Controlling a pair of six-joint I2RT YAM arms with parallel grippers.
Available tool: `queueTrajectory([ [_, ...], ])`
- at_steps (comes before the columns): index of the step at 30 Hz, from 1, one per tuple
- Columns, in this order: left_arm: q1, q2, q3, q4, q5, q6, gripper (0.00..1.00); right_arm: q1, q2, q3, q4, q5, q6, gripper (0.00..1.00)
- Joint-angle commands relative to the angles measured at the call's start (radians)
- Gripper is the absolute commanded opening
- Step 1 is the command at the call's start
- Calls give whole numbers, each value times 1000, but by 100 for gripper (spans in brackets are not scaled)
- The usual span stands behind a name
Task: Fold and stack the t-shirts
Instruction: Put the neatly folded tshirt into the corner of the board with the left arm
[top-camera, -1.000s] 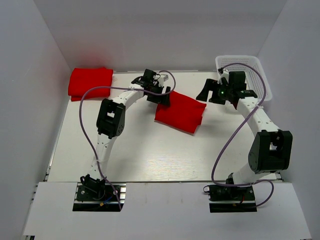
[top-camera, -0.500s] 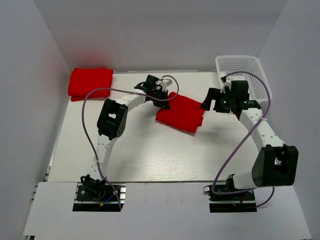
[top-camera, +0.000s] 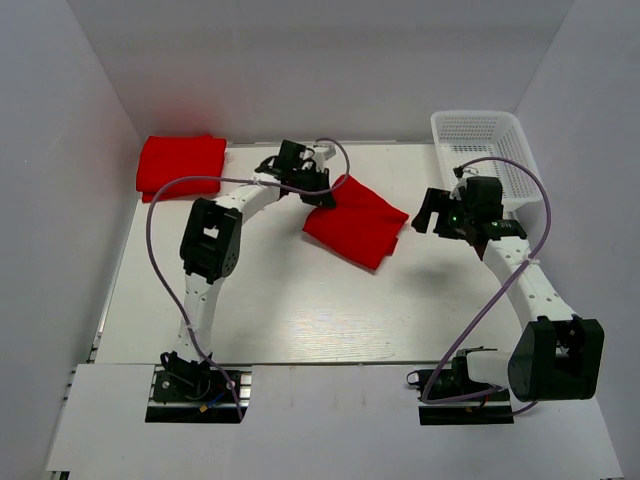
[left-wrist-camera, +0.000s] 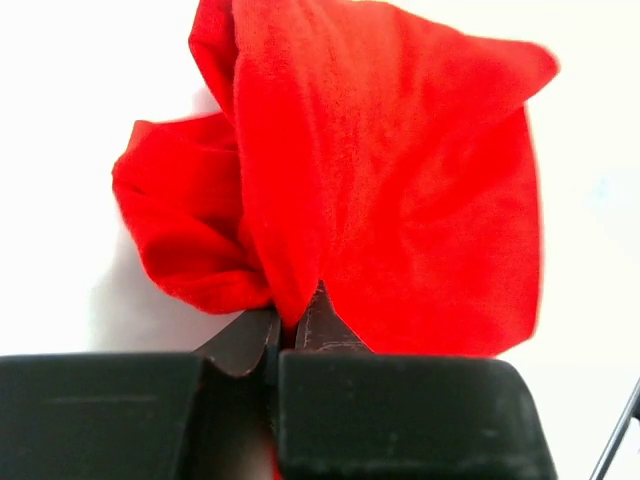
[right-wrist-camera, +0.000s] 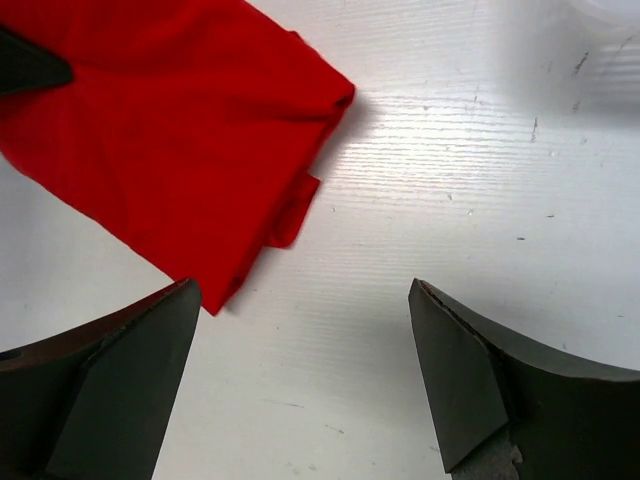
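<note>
A folded red t-shirt (top-camera: 358, 224) lies mid-table, its left edge lifted. My left gripper (top-camera: 322, 196) is shut on that edge; in the left wrist view the cloth (left-wrist-camera: 380, 170) bunches up from between the pinched fingertips (left-wrist-camera: 325, 318). Another folded red t-shirt (top-camera: 180, 165) rests at the far left corner. My right gripper (top-camera: 432, 212) hovers just right of the middle shirt, open and holding nothing. Its wrist view shows the shirt's corner (right-wrist-camera: 170, 150) at upper left, ahead of the wide-apart fingers (right-wrist-camera: 455, 370).
A white mesh basket (top-camera: 490, 150) stands at the far right corner, behind the right arm. White walls close in the table on the left, back and right. The left arm's cable (top-camera: 165, 250) loops out over the left side.
My left gripper has shut on the shirt's left edge and pulled it slightly left. The right arm has drawn back from the shirt toward the near right, still open.
</note>
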Motion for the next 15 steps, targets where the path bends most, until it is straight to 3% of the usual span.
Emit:
queueTrajectory([
  [1, 50, -128, 92, -27, 96, 39, 0, -5, -14, 6, 67, 43, 20, 90],
  [4, 87, -128, 147, -84, 160, 61, 0, -4, 1, 26, 70, 57, 35, 90],
  [15, 289, -85, 362, -247, 173, 194, 0, -4, 44, 106, 101, 43, 69, 90],
])
